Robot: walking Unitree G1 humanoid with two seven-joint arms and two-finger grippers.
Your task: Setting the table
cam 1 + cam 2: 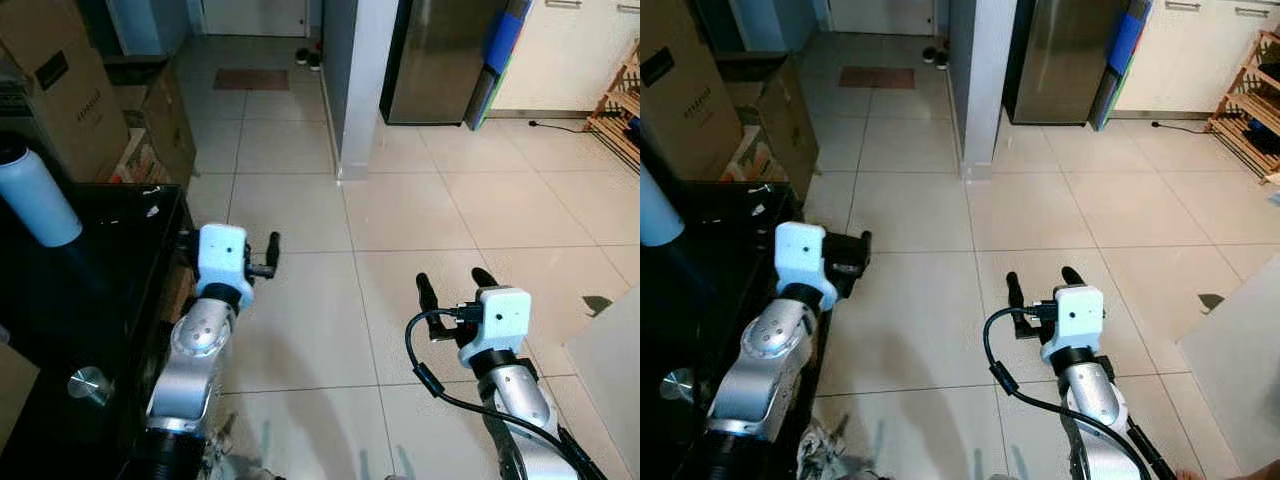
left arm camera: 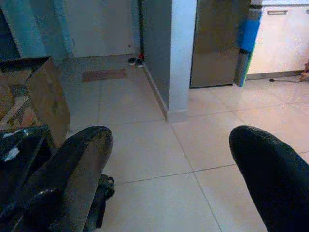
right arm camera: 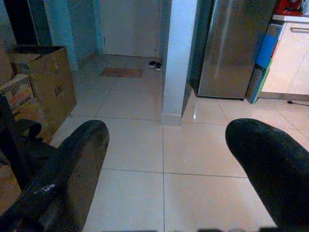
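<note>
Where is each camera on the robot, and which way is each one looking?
Left eye view: on the head, looking down and forward at the tiled floor; shows both silver arms, left gripper and right gripper.
Right eye view: beside it on the head, same scene, same arms.
Left wrist view: on the left wrist, looking along its two open black fingers at the floor and the white pillar.
Right wrist view: on the right wrist, along its open fingers.
Both wrist views share the pillar and the steel fridge.
</note>
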